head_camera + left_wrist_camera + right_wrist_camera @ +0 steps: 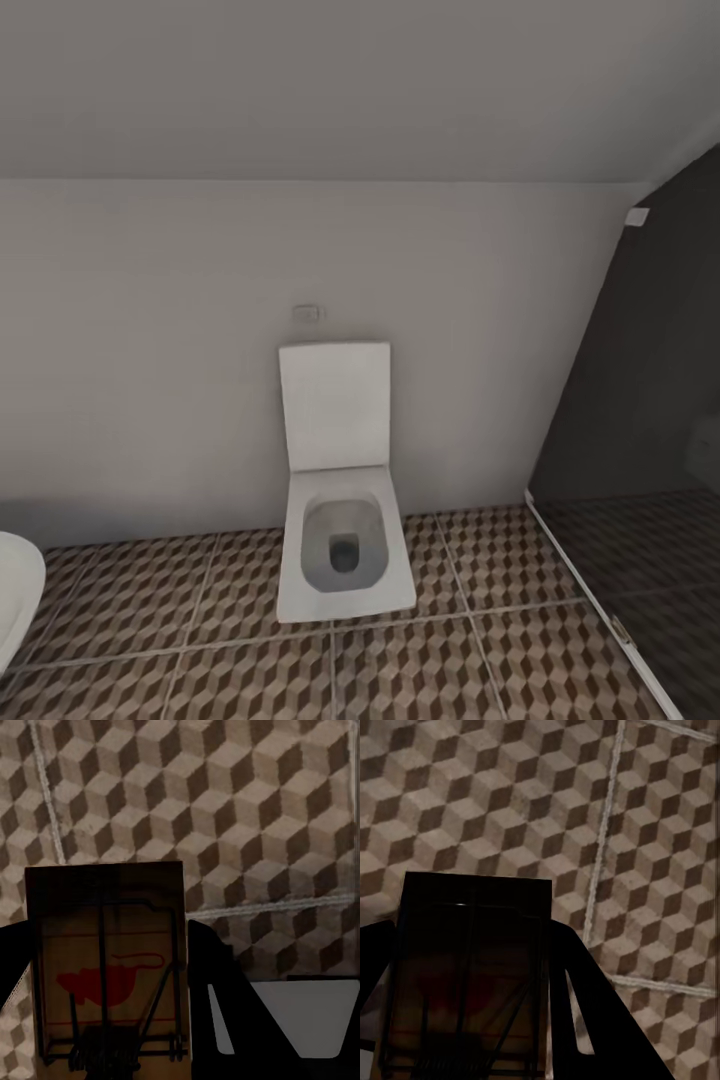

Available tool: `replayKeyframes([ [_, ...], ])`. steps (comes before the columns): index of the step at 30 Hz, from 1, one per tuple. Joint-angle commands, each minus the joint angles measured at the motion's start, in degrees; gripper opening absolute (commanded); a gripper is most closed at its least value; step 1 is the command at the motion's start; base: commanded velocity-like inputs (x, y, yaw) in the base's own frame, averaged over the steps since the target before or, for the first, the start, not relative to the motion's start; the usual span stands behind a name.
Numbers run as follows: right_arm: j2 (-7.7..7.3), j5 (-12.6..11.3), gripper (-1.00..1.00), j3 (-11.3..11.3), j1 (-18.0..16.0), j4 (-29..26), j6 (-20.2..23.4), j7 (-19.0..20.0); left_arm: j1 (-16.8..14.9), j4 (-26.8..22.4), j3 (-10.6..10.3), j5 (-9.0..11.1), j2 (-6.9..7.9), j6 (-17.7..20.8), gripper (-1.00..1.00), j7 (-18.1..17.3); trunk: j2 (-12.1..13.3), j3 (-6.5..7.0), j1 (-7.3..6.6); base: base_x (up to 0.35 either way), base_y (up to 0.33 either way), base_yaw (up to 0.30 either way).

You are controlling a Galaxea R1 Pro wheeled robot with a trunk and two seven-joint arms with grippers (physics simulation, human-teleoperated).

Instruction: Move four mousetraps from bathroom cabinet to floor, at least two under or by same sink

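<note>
cube-patterned bathroom floor [150, 620] runs ahead of me to a pale wall, with a white toilet [342, 540] standing lid-up against it, a dark glass shower screen [640, 420] on one side and a white curved rim [15, 600] poking in at the other edge; i cannot tell whether that rim is the sink or the tub.

what could go wrong: i am carrying two traps high above the tiles, and neither is near a sink from what i can see. if i let go here they would land by the toilet, which i judge does not meet the sink condition, and a drop from height could bounce or flip a trap. a jolt while driving could also slide a board out of my hold, since each is pinched only by its edges.

my left jaws [109, 1020] are clenched on a mousetrap [105, 967], its wooden board with the red mouse print and wire bar sitting between the dark fingers [214, 997], above the tiles. my right jaws [469, 1020] are likewise closed around a second mousetrap [472, 967], darker in shadow, its board upright between the fingers and clear of the floor.
</note>
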Motion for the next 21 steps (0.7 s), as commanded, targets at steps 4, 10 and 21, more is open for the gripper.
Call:
replayKeyframes([
  [4,0.02,-0.6,-1.0,0.5,0.0,0.0,-0.1,-0.1,-0.1,-0.2,-0.5,0.5,0.06,-0.4,-1.0,0.4,0.0,-0.06,0.03,0.337,-0.069,0.0],
  [10,-0.02,-0.5,-1.0,0.5,0.0,0.0,-0.1,-0.1,-0.1,-0.2,-0.5,0.5,0.13,-0.4,-1.0,0.4,0.0,-0.06,0.03,0.337,-0.018,0.0],
  [21,0.08,-0.8,-1.0,0.4,0.0,-0.2,-0.1,-0.1,-0.1,-0.2,-0.5,0.5,0.15,-0.6,-1.0,0.5,0.0,-0.06,0.03,0.114,-0.001,0.0],
])
